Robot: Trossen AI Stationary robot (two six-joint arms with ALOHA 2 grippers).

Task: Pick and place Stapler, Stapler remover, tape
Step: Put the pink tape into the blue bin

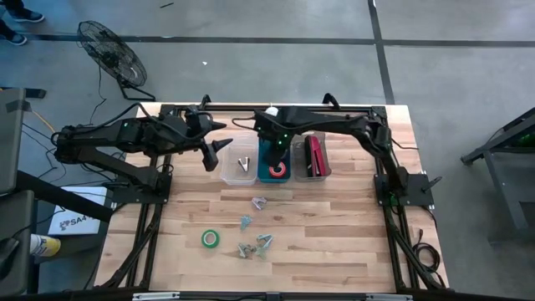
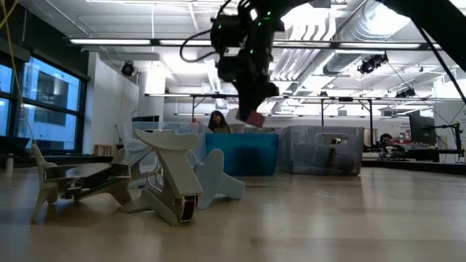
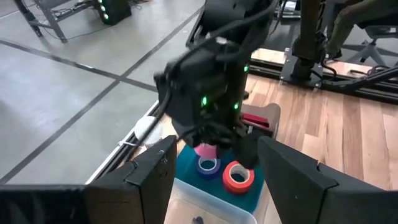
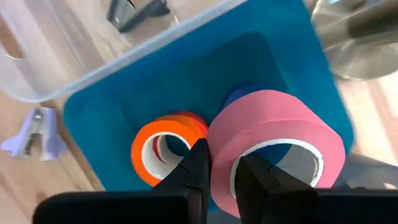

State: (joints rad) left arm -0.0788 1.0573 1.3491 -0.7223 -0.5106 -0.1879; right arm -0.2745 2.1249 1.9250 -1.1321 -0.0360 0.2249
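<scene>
Right gripper (image 4: 214, 165): jaws shut on pink tape roll (image 4: 277, 146) wall, blue bin (image 4: 186, 81) directly below jaws. Roll light, stiff; pinch through rim. Left gripper (image 3: 214, 177): jaws wide, empty.

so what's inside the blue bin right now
An orange-red tape roll and a blue roll lie in the blue bin. The right tool holds a pink roll above them, hiding most of the blue roll and the floor beneath.
</scene>
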